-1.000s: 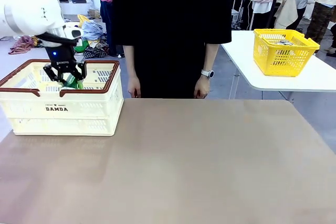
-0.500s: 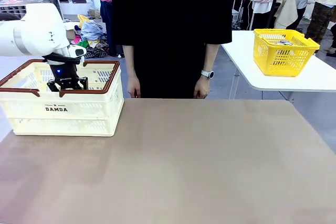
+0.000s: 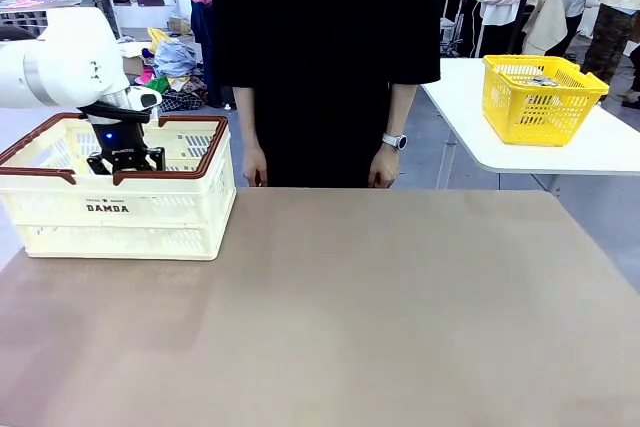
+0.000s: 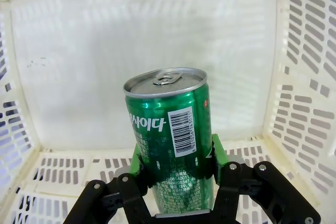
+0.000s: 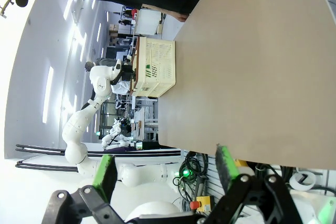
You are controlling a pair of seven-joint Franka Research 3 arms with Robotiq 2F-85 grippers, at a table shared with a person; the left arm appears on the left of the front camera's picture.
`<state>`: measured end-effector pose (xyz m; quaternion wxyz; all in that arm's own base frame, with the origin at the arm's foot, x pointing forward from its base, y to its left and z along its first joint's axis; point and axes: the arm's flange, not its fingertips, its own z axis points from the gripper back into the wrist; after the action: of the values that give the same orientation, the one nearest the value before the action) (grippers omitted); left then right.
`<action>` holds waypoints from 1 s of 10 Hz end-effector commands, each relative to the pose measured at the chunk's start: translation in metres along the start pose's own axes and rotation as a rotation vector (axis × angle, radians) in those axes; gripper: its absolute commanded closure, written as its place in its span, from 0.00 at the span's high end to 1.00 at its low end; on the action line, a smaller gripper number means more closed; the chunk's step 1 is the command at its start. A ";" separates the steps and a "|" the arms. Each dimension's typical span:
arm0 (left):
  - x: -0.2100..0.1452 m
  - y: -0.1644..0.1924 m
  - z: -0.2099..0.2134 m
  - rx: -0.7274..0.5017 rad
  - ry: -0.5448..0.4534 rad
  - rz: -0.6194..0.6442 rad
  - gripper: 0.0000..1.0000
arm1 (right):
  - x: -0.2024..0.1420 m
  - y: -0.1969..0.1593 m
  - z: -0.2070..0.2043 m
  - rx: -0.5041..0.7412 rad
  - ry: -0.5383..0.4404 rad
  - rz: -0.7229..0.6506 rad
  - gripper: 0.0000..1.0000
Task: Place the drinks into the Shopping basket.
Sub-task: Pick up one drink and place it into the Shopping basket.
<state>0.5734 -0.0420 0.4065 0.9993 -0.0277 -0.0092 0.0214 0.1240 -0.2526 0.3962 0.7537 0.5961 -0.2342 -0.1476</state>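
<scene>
My left fingers [image 4: 216, 153] pinch the green can [image 4: 168, 129] low on its body, one green pad on each side, and its pull-tab end points up toward my wrist, away from the floor of the Shopping basket [image 4: 142, 51]. The can hangs inside the basket, tilted a little. I judge it clear of the floor, though I cannot tell by how much.

To do this well, I would go straight down until the bottom end meets the floor and only then part the pads, because released from here the can would drop and roll. The floor ahead of it is bare, so any spot will do. The perforated walls stand near on both sides, so I should open only a little and then lift straight up past the brown rim [image 3: 205, 152].

My right fingers [image 5: 107, 166] are spread on nothing, off the near edge of the worktop [image 3: 380, 307], well apart from the basket. Across the worktop the person's hands [image 3: 383, 165] hang at its far edge, out of my path.
</scene>
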 end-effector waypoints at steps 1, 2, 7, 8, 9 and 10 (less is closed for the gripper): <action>0.003 0.004 0.001 0.006 -0.004 -0.006 0.20 | -0.004 0.003 0.002 0.014 -0.016 0.026 1.00; 0.004 0.003 0.000 0.012 -0.003 0.001 0.73 | -0.004 0.003 0.002 0.014 -0.016 0.026 1.00; 0.006 0.008 0.007 0.014 -0.045 0.020 1.00 | -0.004 0.003 0.002 0.014 -0.016 0.026 1.00; 0.004 0.008 0.018 -0.020 -0.059 0.021 1.00 | -0.004 0.003 0.002 0.014 -0.016 0.026 1.00; -0.002 0.008 0.039 -0.060 -0.101 0.035 1.00 | -0.004 0.003 0.002 0.014 -0.016 0.026 1.00; -0.011 0.009 0.072 -0.106 -0.147 0.069 1.00 | -0.004 0.003 0.002 0.014 -0.016 0.026 1.00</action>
<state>0.5755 -0.0353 0.4510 0.9959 -0.0540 -0.0580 0.0434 0.1241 -0.2525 0.3961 0.7537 0.5962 -0.2341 -0.1475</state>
